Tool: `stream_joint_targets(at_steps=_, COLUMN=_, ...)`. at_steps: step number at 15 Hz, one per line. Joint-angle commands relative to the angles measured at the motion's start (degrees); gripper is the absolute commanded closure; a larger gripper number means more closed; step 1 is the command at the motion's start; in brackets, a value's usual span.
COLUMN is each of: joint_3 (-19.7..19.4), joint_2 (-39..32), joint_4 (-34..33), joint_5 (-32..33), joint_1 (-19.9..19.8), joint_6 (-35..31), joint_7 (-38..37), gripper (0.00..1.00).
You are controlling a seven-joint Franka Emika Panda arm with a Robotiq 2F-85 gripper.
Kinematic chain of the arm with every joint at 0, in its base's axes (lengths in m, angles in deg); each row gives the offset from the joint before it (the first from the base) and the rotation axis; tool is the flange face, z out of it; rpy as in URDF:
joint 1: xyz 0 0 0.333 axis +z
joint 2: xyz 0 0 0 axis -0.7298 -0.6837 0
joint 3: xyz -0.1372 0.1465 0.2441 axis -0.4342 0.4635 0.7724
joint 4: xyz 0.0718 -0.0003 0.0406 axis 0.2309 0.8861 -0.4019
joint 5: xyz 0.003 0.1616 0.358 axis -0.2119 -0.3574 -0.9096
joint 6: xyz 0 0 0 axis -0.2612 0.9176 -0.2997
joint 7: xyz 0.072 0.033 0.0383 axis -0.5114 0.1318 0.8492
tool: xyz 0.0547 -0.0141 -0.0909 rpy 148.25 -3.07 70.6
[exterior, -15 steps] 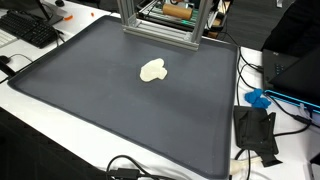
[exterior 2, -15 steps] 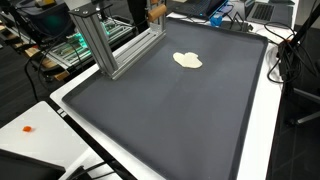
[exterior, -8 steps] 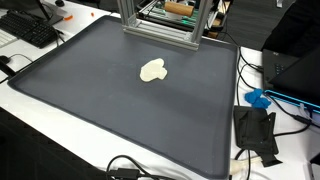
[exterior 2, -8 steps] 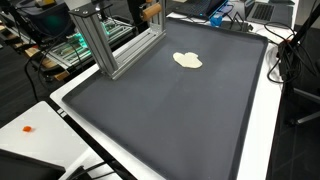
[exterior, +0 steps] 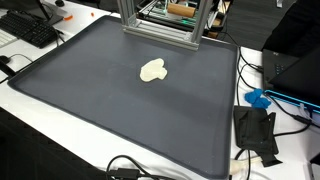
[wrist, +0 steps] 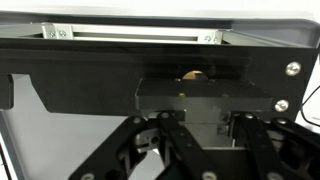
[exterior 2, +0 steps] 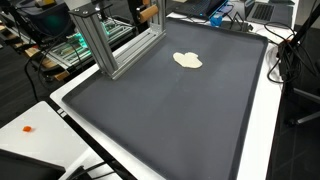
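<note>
- Whether your gripper (wrist: 205,140) holds anything between its fingers can't be told.
- A small brown thing (wrist: 195,73) sits beyond them, above their gap, behind the black frame (wrist: 100,60).

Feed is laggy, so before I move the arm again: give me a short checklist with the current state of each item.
1. Object lies on the mat with nothing touching it: ok.
2. Gripper lined up on the object: not ok. The wrist view shows only a black structure close ahead, and the object is not in it.
3. Arm visible in the exterior views: not ok. Neither shows it.
4. Jaw state: cannot tell. Only the finger linkages show at the bottom of the wrist view.
5. Clearance to the structure: cannot tell. It fills most of the wrist view.
</note>
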Motion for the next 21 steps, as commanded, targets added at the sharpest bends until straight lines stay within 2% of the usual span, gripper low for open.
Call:
stream_joint_targets(at_steps=1, joint_3=0.74, joint_2=3.42, joint_4=2.39, joint_5=-1.46, joint_1=0.39, joint_6=0.4, joint_7=-0.45, gripper=0.78)
stream_joint_targets(at_steps=4, joint_3=0.96, joint_2=4.21, joint_4=3.25, joint_5=-1.85, joint_1=0.37, joint_6=0.46, joint_7=-1.06, gripper=0.78)
stream_joint_targets(at_steps=5, joint_3=1.02, joint_2=4.18, joint_4=3.31, joint_5=-2.04, joint_1=0.23, joint_6=0.41, joint_7=-1.37, gripper=0.28)
stream_joint_targets(at_steps=6, joint_3=0.99, joint_2=4.3, joint_4=3.44, joint_5=-2.35, joint_1=0.25, joint_6=0.42, joint_7=-1.57, gripper=0.27)
stream_joint_targets(at_steps=7, joint_3=1.07, joint_2=4.27, joint_4=3.2, joint_5=-2.22, joint_1=0.09, joint_6=0.51, joint_7=-1.89, gripper=0.22)
stream_joint_targets(at_steps=10, joint_3=0.96, joint_2=3.94, joint_4=1.84, joint_5=-2.01, joint_1=-0.23, joint_6=0.89, joint_7=-1.94, gripper=0.0)
stream_joint_targets(at_steps=13, joint_3=0.97, joint_2=2.86, joint_4=-0.02, joint_5=-1.84, joint_1=-0.61, joint_6=0.48, joint_7=-1.91, gripper=0.0)
stream_joint_targets(at_steps=16, joint_3=0.97, joint_2=-0.16, joint_4=-2.41, joint_5=-1.45, joint_1=-1.43, joint_6=-2.94, joint_7=-1.42, gripper=0.0)
stream_joint_targets(at_steps=21, joint_3=1.63, joint_2=-8.56, joint_4=-5.4, joint_5=-0.28, joint_1=-3.8, joint_6=-13.17, joint_7=-2.62, gripper=0.0)
